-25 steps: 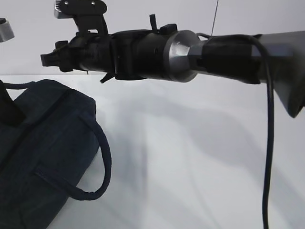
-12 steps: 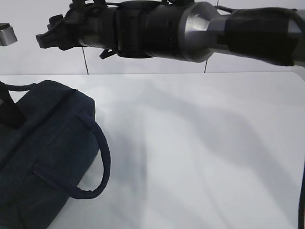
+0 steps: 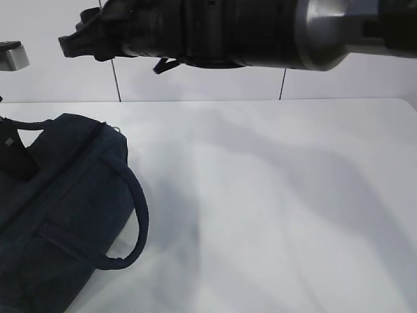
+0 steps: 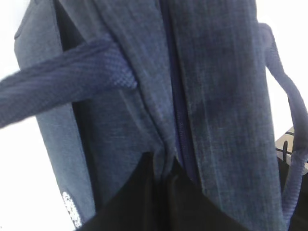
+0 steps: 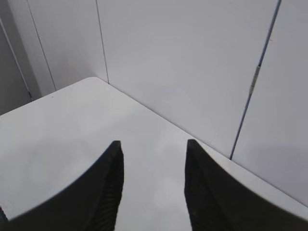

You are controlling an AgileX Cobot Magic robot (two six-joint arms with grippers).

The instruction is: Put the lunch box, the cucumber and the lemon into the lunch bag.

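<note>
While right tool point(image 5: 151, 159) gapes empty, left tool's state unclear; one lunch bag point(image 3: 58, 208), two handles.

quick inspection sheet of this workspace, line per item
surface: white table, bare where visible
job's things: lunch bag at left, zipper closed along its top; lunch box, cucumber, lemon nothing seen
clutter: nothing seen
grippers: right pincer open, empty, raised above the table; left pincer's dark tips at the bag's zipper seam, state unclear
cables: nothing seen
surroundings: pale panelled wall behind the table
</note>
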